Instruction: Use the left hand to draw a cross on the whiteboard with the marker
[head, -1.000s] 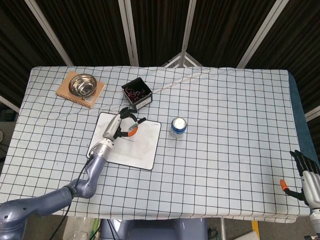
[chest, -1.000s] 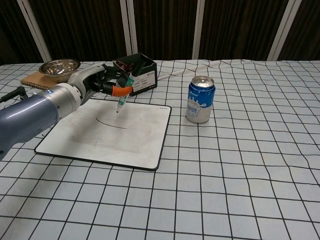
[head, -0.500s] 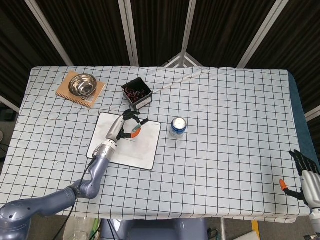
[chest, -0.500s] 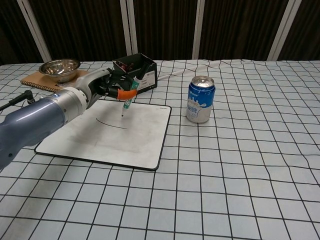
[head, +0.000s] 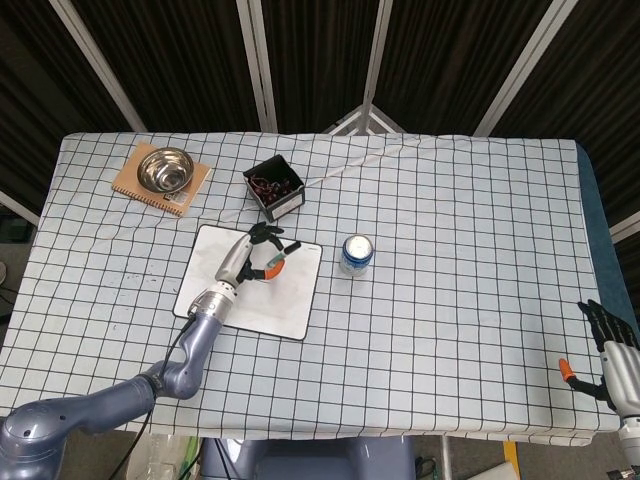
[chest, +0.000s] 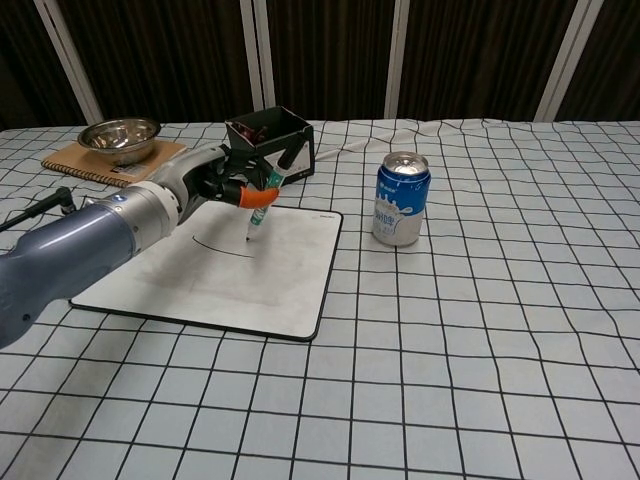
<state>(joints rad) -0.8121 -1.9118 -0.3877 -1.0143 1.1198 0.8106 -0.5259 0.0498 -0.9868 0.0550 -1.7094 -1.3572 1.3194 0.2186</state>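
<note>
The whiteboard (head: 282, 305) (chest: 200, 285) lies flat on the checked cloth left of centre and bears one dark curved stroke (chest: 222, 247). My left hand (head: 258, 252) (chest: 225, 181) holds the marker (head: 274, 263) (chest: 262, 200), a green and white pen tilted with its tip down on or just above the board near the stroke's right end. My right hand (head: 612, 348) shows only in the head view, at the table's near right corner, fingers apart and holding nothing.
A blue drink can (head: 355, 255) (chest: 401, 199) stands just right of the board. Behind the board sits a black box (head: 274, 187) (chest: 271, 145). A steel bowl (head: 165, 168) (chest: 119, 135) rests on a brown spiral notebook at the far left.
My left hand has carried the marker rightward across the board, from above the stroke's middle toward its right end, and the tip has come lower. The right hand has stayed put.
</note>
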